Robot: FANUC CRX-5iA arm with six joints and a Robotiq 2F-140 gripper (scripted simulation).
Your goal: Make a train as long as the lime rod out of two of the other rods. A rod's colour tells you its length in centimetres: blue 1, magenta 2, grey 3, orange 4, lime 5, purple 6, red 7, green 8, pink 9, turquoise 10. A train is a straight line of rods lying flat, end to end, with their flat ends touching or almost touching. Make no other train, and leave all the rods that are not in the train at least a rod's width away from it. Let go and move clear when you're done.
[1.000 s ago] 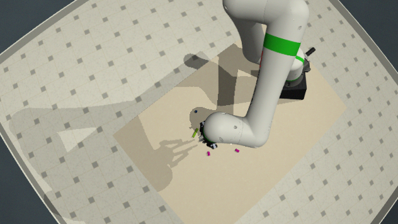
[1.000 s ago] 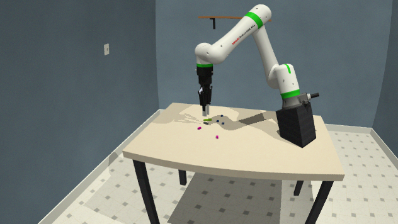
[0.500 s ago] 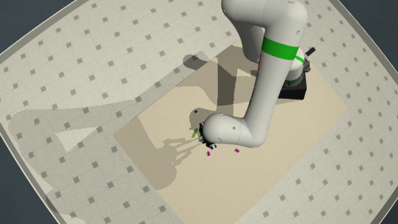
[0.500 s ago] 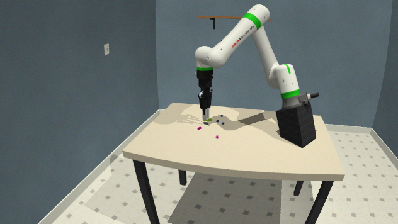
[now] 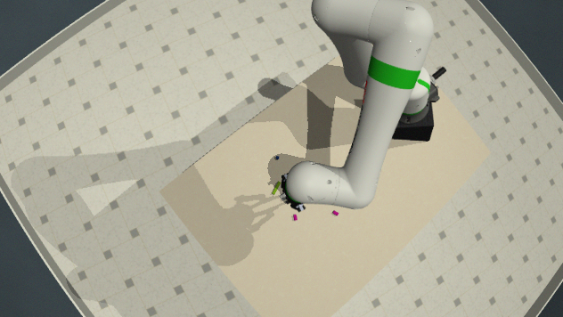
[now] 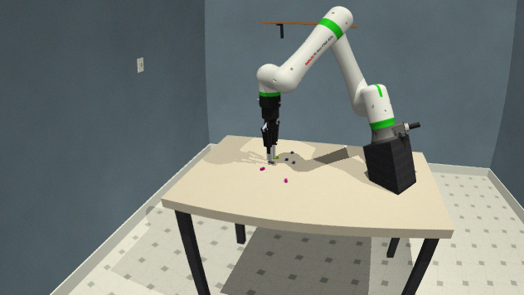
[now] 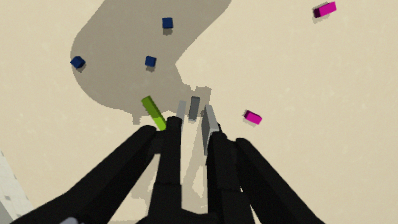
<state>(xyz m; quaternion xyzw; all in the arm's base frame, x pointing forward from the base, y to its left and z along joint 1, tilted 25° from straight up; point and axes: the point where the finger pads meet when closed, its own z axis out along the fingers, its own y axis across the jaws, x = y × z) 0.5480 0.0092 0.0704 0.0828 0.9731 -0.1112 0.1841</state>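
In the wrist view the lime rod (image 7: 153, 112) lies flat just left of my fingertips. A short grey rod (image 7: 194, 107) lies on the table between and just ahead of the two finger pads. My gripper (image 7: 194, 113) points straight down, low over the table, with its fingers a narrow gap apart and nothing held between them. One magenta rod (image 7: 252, 117) lies close on the right and another (image 7: 325, 9) lies far right. In the top view the lime rod (image 5: 276, 188) shows beside the wrist, and the grey rod is hidden under the arm. The gripper (image 6: 271, 161) stands near the table's middle.
Three blue rods (image 7: 167, 22) (image 7: 150, 61) (image 7: 77, 62) lie in the arm's shadow beyond the lime rod. The two magenta rods (image 5: 295, 217) (image 5: 335, 213) lie on the near side of the wrist. The robot's black base (image 6: 390, 166) stands at the table's right.
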